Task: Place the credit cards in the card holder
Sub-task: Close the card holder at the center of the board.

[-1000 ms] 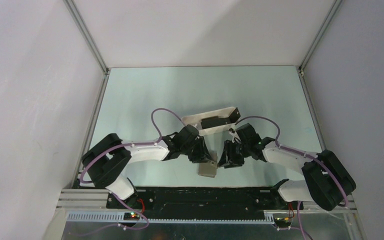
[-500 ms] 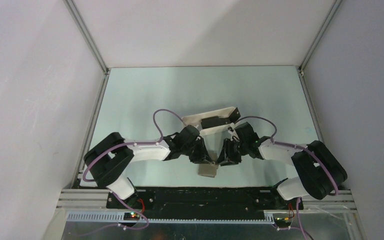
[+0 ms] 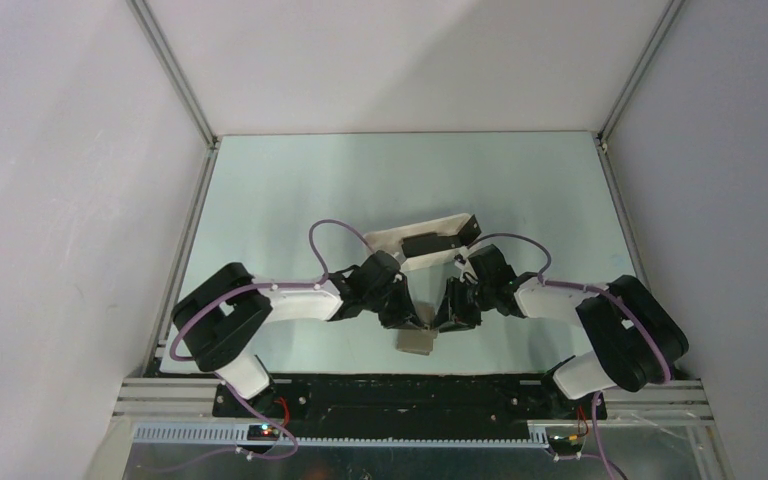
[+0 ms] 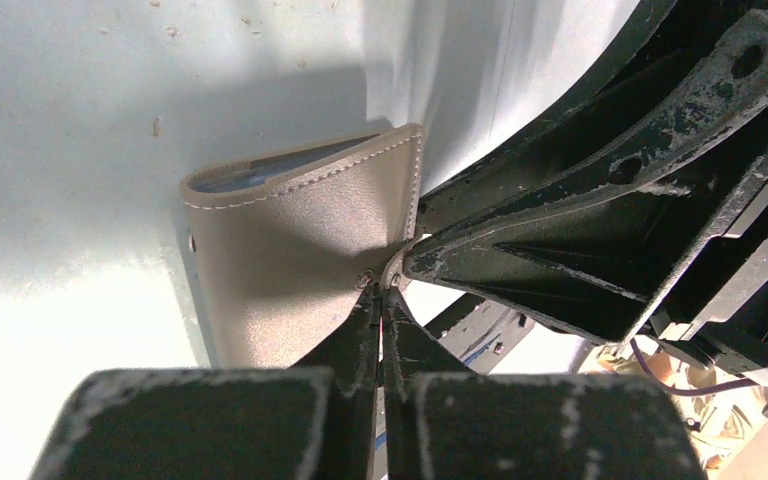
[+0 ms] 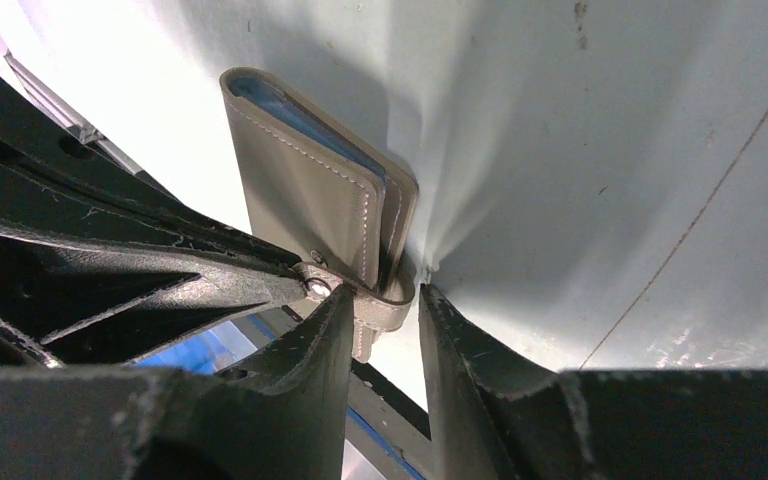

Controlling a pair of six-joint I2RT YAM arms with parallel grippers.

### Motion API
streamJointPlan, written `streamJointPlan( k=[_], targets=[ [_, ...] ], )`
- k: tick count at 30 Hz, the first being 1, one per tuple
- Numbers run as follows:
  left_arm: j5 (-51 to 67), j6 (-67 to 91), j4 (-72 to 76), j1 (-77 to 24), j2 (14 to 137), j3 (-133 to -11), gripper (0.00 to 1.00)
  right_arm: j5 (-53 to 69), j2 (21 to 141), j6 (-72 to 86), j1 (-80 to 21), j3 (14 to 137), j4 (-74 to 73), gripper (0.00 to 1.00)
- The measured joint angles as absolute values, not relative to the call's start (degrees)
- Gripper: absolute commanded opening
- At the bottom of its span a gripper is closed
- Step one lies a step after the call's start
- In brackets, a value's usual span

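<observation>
Top view: card holder [image 3: 416, 341] lies folded on the counter [image 3: 290, 190], near edge, midway between the two arms. Left pincer [image 3: 413, 319] and right pincer [image 3: 441, 320] both come in at its middle, tips almost meeting and crowding that spot. White tray [image 3: 388, 240] sits just behind them, tilted, with dark blocky things [image 3: 430, 244] in it. Purple cables loop over both wrists. Pincer state unreadable from here.

Left wrist: left pincer [image 4: 381, 298] closed tight, fingers pressed together, tips at the snap corner of the card holder [image 4: 290, 250], apparently nipping the thin tab there. Holder's top flap lifts off the counter at that corner, far end down. One of the right pincer's fingers [image 4: 560, 240] fills the right side, its tip touching the same corner. Very little room.

Right wrist: right pincer [image 5: 388, 305] partly open, jaws straddling the closing tab [image 5: 368, 325]. Left-hand jaw looks to be against the tab, other jaw has a gap. Not clamped. Card holder [image 5: 305, 190] is slightly sprung open, light blue pockets [image 5: 295, 112] showing at its far end. A left pincer finger [image 5: 160, 280] comes in from the left, its tip on the flap by the snap.
</observation>
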State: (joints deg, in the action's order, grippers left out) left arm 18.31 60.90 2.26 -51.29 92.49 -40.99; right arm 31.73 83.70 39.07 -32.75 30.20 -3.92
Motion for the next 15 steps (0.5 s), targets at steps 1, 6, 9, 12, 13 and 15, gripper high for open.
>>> streamJointPlan(
  k=[1,6,9,12,13,15],
  targets=[
    [18.3,60.9,2.3,-51.3,92.5,-41.0,0.00,31.7,83.7,39.1,-32.8,30.2,-3.9,0.36],
    [18.2,60.9,2.3,-51.3,92.5,-41.4,0.00,31.8,83.2,39.2,-32.8,30.2,-4.1,0.50],
    [17.7,60.6,2.3,-51.3,92.2,-41.5,0.00,31.4,81.1,39.4,-32.8,30.2,-4.9,0.62],
    [17.1,60.1,2.3,-51.3,92.1,-41.5,0.00,30.8,78.3,39.5,-32.7,30.2,-5.7,0.72],
    [16.8,59.9,2.3,-51.3,92.1,-41.5,0.00,30.7,77.3,39.5,-32.7,30.2,-6.0,0.73],
    [16.2,59.5,2.2,-51.3,92.1,-41.5,0.00,30.4,76.0,39.6,-32.6,30.2,-6.4,0.74]
  ],
)
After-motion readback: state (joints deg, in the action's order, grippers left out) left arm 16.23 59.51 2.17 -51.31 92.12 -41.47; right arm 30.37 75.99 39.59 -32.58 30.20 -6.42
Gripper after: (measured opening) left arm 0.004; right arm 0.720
